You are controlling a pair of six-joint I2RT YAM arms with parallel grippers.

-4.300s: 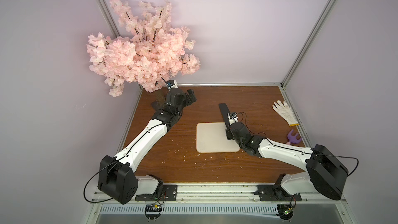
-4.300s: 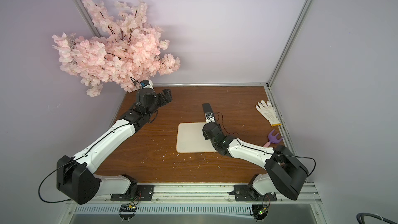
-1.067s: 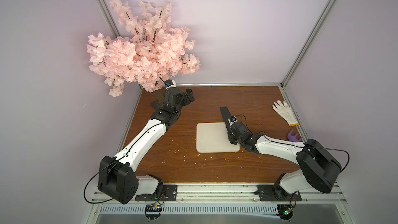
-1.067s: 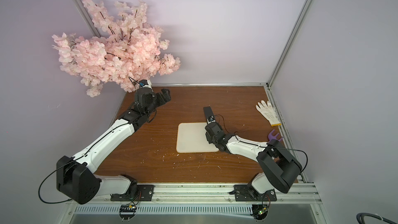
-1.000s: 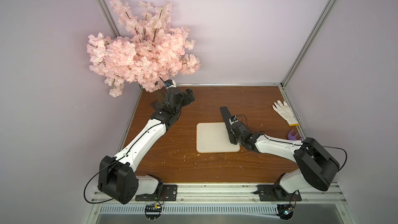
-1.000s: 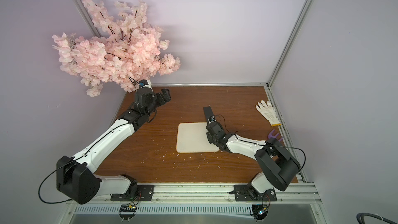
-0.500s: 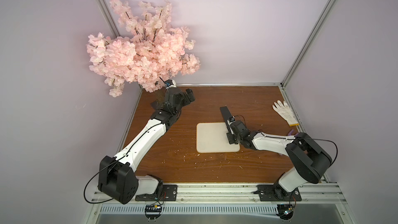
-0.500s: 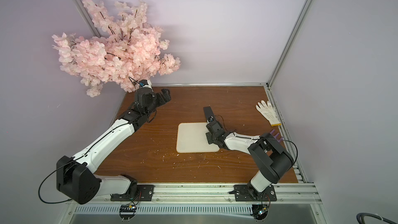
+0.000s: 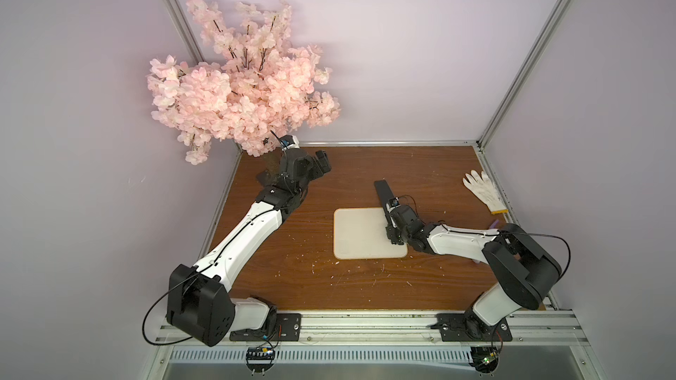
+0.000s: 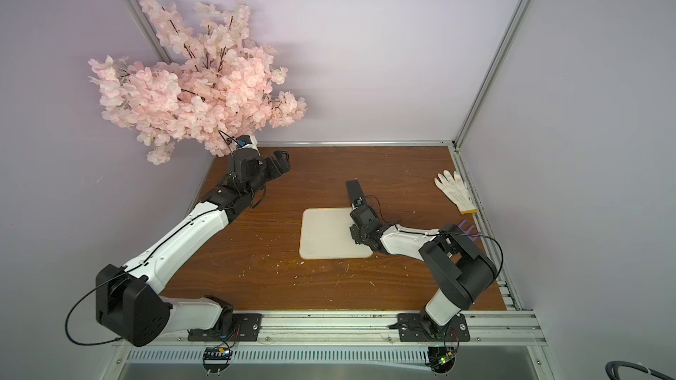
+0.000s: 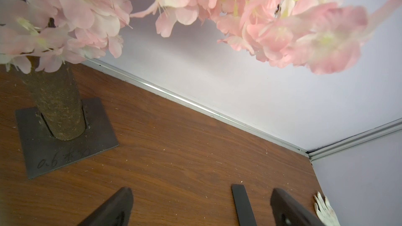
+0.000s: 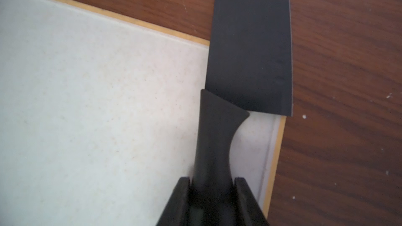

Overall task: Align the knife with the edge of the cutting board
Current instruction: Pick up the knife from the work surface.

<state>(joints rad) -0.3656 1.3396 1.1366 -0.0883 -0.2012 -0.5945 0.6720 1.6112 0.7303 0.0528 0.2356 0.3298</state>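
Two fingers (image 12: 180,194) of the right gripper (image 12: 213,181) clamp the slim handle of the all-black cleaver-style knife (image 12: 248,40), lying slightly skewed over a corner of the cream-white rounded plastic cutting board (image 12: 87,83), so the overhanging blade may pivot in this narrow grip, while the left gripper (image 11: 200,194) stands with its fingers apart.

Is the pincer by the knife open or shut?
Shut on the knife: in the right wrist view, the right pincer has its jaws pressed against both sides of the black handle.

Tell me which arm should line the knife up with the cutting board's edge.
Right. The right pincer is shut on the knife by its handle over the cutting board, while the left pincer hangs open by the blossom tree, far from both.
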